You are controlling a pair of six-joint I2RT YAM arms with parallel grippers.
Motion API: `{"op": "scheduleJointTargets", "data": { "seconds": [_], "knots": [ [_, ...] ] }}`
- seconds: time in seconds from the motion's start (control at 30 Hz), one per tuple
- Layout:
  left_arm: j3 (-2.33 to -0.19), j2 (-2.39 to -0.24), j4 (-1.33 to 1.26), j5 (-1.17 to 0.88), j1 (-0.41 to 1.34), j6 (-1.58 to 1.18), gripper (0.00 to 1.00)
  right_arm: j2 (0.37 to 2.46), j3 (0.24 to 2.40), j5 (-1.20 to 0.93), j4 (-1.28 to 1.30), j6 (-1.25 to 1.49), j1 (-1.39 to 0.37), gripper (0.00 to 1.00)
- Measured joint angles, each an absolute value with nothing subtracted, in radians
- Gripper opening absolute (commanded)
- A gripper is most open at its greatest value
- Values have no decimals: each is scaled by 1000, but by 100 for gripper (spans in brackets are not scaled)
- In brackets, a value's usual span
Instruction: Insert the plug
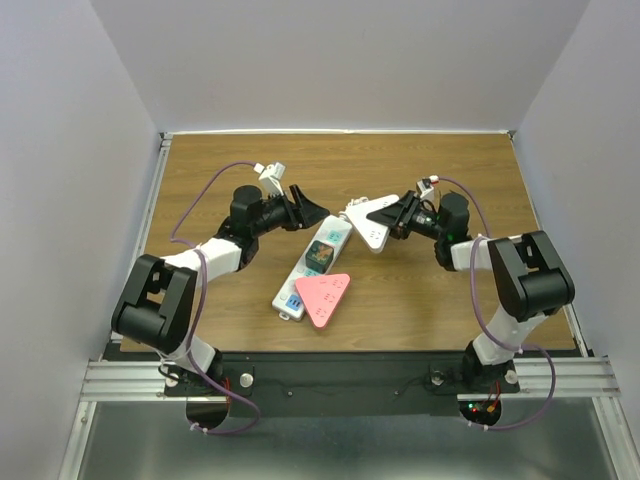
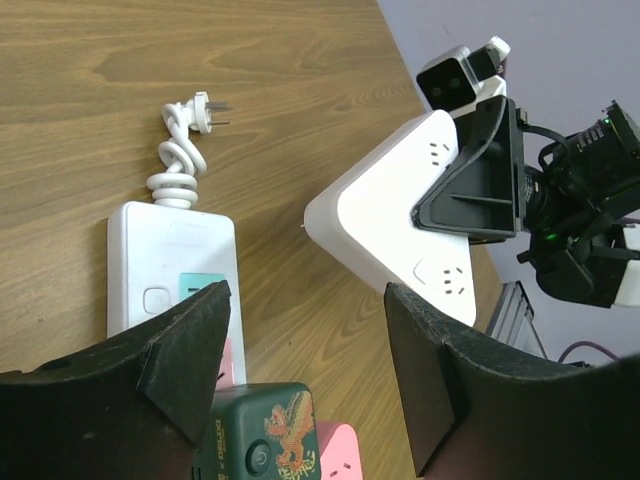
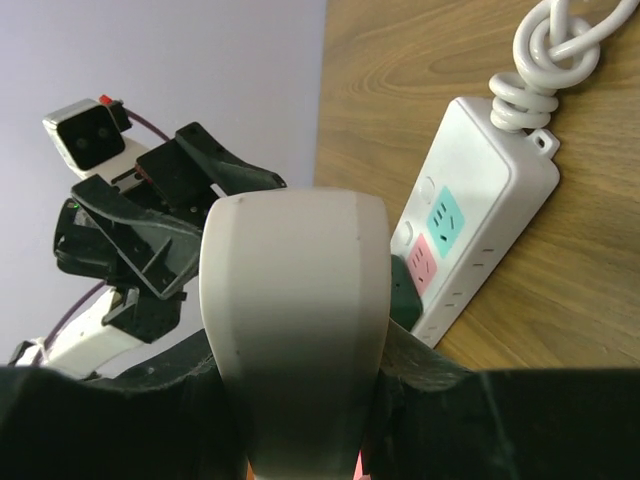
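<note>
From above, the left hand (image 1: pixel 310 213) has its black fingers spread wide and holds nothing. It hangs over the wood-grain counter (image 1: pixel 200 180), just above the far end of a long white power strip (image 1: pixel 312 262). The right hand (image 1: pixel 387 216) faces it, pinched on a white triangular socket block (image 1: pixel 366 224) that sticks out toward the left hand, close to it but apart. A small dark green adapter (image 1: pixel 320 254) sits in the strip, below the left hand. A pink triangular block (image 1: pixel 325 297) lies against the strip's near end.

The left wrist camera brings out what the top view leaves too small to read. Ahead of the spread fingers (image 2: pixel 185 350), a white two-pin plug (image 2: pixel 205 112) lies on the counter. Its cord (image 2: pixel 174 168) is tied in a knot and runs to the strip's end. The triangular block has rounded corners, a smooth matte face and small socket slots. One black finger (image 2: pixel 475 185) of the right hand lies flat across that face. The green adapter carries a printed emblem.

The right wrist camera sees the block edge-on, a rounded pale slab clamped between dark pads (image 3: pixel 100 420) at the bottom of the picture. Beyond it to the right is the strip, with a teal socket (image 3: pixel 443 215) and a pink socket (image 3: pixel 422 262). The knotted cord lies past them, and the plug is out of frame.
</note>
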State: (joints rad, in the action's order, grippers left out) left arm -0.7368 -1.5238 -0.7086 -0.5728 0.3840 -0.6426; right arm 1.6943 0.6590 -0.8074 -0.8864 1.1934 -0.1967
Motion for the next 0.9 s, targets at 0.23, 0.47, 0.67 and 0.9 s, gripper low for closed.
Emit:
{"op": "scheduleJointTargets", "data": {
  "seconds": [0.23,0.47,0.67,0.9],
  "knots": [
    [-738,-1575,-712,-575,384,-634,74,1798,657,-824,-1070,1318,-197,0],
    [-741,-1597,-712,-575,381,-628,77,1883,657,-821,-1195,1377,-208,0],
    [-755,-1602,-714,-575,377,-628,77,1965,657,-819,-1242,1415,-234,0],
    [-756,-1602,-713,-575,373,-626,77,1994,657,-819,-1243,1410,-273,0]
  ]
}}
